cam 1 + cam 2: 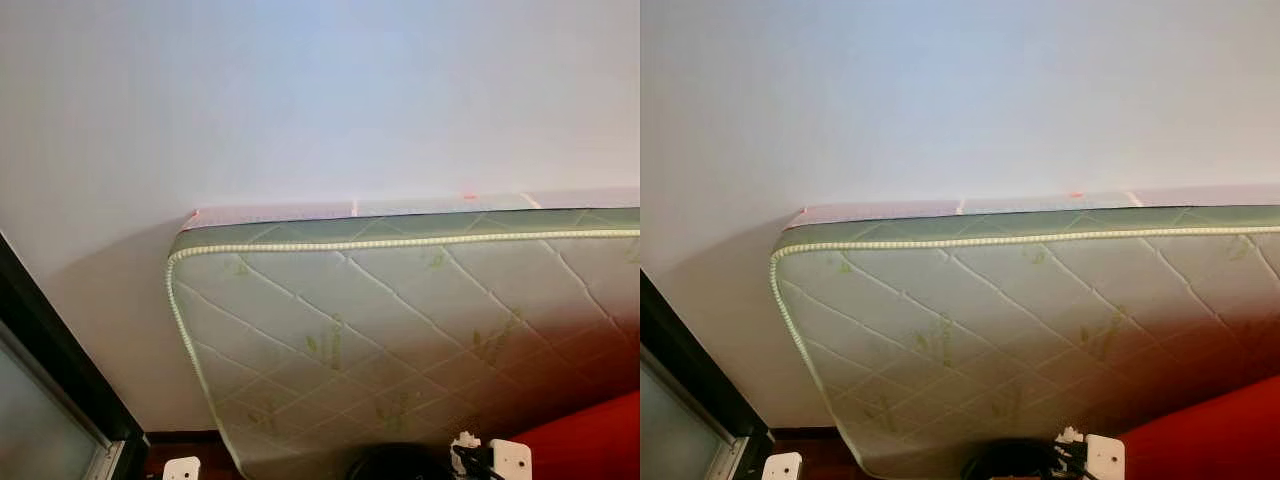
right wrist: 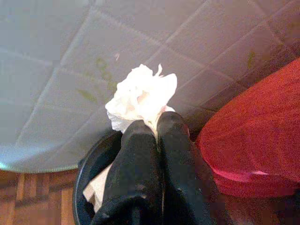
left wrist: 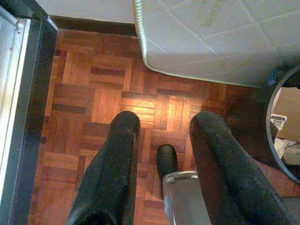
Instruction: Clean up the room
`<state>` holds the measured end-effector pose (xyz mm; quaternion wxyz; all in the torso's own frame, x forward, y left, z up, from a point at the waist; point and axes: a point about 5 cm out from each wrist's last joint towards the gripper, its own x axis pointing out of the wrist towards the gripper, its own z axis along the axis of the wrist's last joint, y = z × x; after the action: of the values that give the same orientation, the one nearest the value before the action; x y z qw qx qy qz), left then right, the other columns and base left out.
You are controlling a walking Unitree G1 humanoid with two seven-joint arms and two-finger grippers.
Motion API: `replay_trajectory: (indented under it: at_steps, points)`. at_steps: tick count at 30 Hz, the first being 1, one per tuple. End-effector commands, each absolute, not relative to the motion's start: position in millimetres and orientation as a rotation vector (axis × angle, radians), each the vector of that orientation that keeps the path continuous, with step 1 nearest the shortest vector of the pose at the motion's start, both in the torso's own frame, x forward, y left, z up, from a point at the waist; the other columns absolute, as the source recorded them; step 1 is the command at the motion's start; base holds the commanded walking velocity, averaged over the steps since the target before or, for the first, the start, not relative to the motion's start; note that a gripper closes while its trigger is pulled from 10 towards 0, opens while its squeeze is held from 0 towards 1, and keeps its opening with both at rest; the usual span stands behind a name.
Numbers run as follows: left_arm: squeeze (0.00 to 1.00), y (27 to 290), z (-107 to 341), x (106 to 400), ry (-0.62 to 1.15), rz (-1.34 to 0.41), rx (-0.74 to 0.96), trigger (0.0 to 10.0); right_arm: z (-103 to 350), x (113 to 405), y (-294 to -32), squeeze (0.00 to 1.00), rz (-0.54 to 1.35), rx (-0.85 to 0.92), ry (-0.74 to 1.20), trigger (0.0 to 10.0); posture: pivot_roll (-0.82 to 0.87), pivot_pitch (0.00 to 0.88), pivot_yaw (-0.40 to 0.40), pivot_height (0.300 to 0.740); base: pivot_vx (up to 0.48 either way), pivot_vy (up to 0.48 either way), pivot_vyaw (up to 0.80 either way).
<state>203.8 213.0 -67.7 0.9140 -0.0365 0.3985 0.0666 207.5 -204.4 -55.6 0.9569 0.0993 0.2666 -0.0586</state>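
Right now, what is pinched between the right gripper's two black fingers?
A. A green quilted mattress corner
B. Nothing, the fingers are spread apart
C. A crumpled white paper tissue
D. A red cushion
C. In the right wrist view the right gripper has its fingers pressed together on a crumpled white paper tissue, held above a round black bin that already contains white paper.
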Motion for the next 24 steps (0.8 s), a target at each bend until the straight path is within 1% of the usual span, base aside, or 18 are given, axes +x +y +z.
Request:
replay_trajectory:
  at_steps: [1,8,15,16,17,18,24]
  points:
    - [0.0,214,-69,201,0.833,0.135,-0.07,10.0,-55,206,-204,0.0,-0.125,0.228,0.519,10.0,-0.03,0.0,0.024,0.74,0.0,0.0,0.0]
    - [0.0,214,-69,201,0.832,0.136,-0.071,10.0,-52,208,-204,0.0,-0.126,0.248,0.478,10.0,-0.02,0.0,0.023,0.74,0.0,0.0,0.0]
    - [0.0,214,-69,201,0.831,0.139,-0.069,10.0,-46,210,-204,0.0,-0.136,0.306,0.383,10.0,-0.03,0.0,0.023,0.74,0.0,0.0,0.0]
    - [0.0,214,-69,201,0.831,0.139,-0.069,10.0,5,279,-195,0.0,-0.087,0.256,0.185,10.0,-0.03,0.0,0.022,0.74,0.0,0.0,0.0]
    - [0.0,214,-69,201,0.831,0.139,-0.07,10.0,23,297,-191,0.0,-0.073,0.242,0.124,10.0,-0.03,0.0,0.021,0.74,0.0,0.0,0.0]
    - [0.0,214,-69,201,0.831,0.139,-0.07,10.0,33,306,-189,0.0,-0.065,0.234,0.091,10.0,-0.03,0.0,0.02,0.74,0.0,0.0,0.0]
    - [0.0,214,-69,201,0.832,0.14,-0.072,10.0,33,297,-191,0.0,-0.046,0.236,0.022,10.0,-0.04,0.0,0.018,0.74,0.0,0.0,0.0]
